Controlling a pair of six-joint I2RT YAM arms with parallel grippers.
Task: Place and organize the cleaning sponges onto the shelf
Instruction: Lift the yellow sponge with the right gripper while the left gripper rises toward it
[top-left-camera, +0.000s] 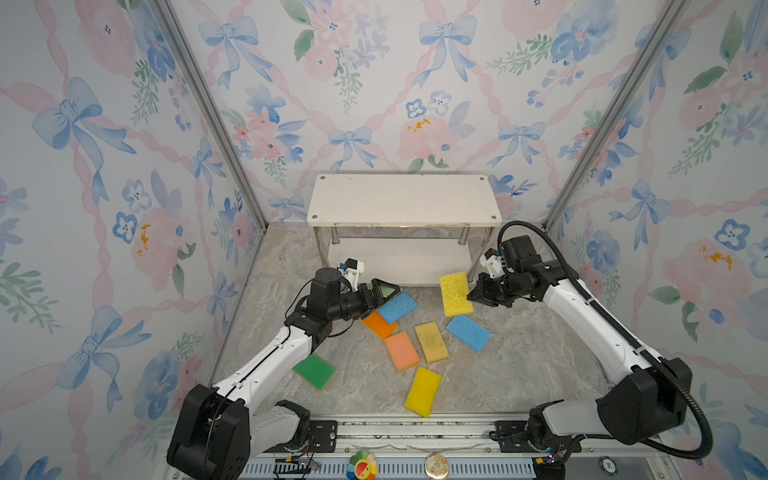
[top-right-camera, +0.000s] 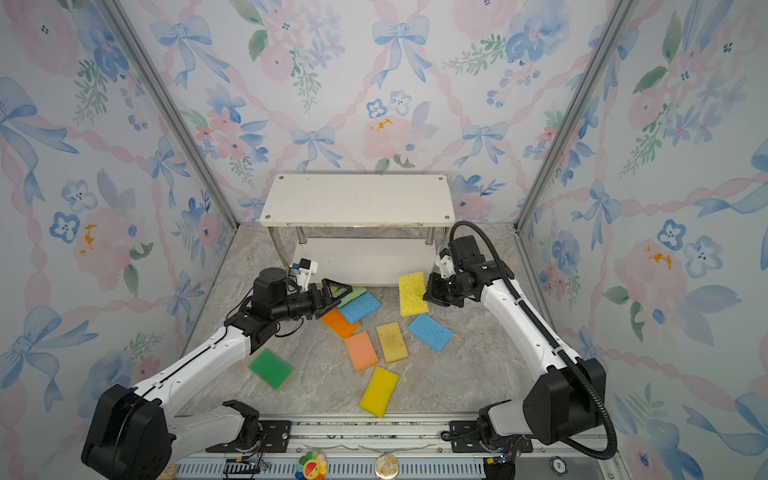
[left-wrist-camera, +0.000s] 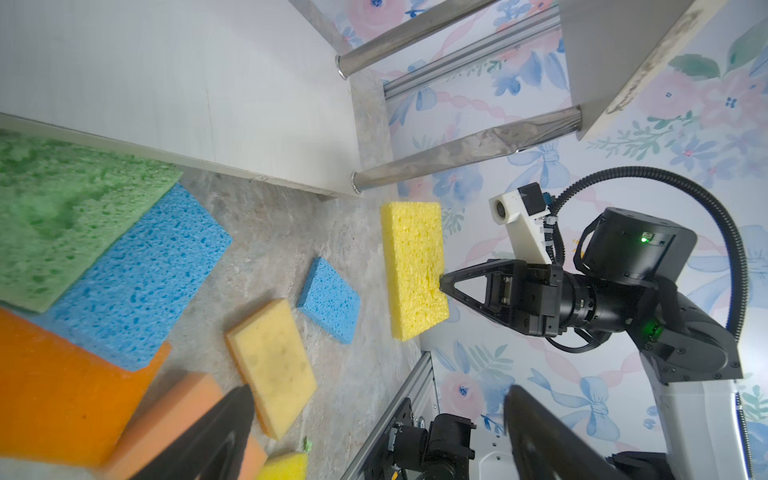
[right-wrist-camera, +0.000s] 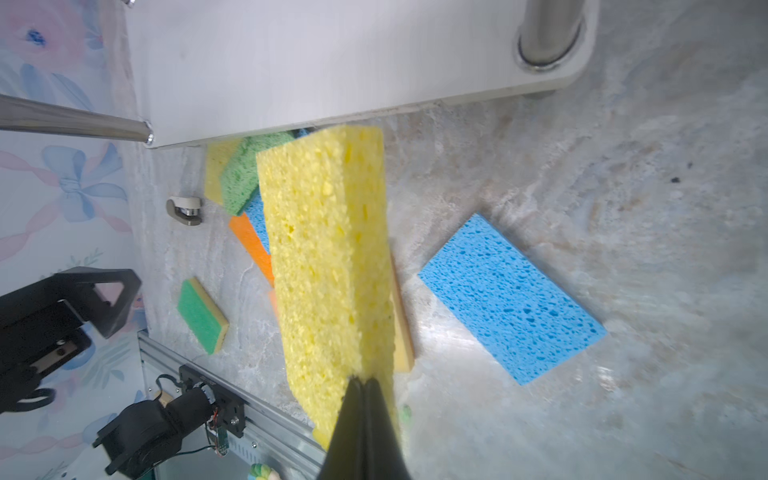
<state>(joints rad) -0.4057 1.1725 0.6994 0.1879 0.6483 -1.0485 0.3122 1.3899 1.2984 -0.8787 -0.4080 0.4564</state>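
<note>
Your right hand (top-left-camera: 469, 296) pinches the yellow sponge (top-left-camera: 455, 291); carry it toward 9 o'clock, over to your left hand. Your left hand (top-right-camera: 343, 297) gapes empty.

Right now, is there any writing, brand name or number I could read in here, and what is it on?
No text here can be read.
The shelf and the sponges are blank.
A small dark disc at the front edge carries a mark too small to read.
</note>
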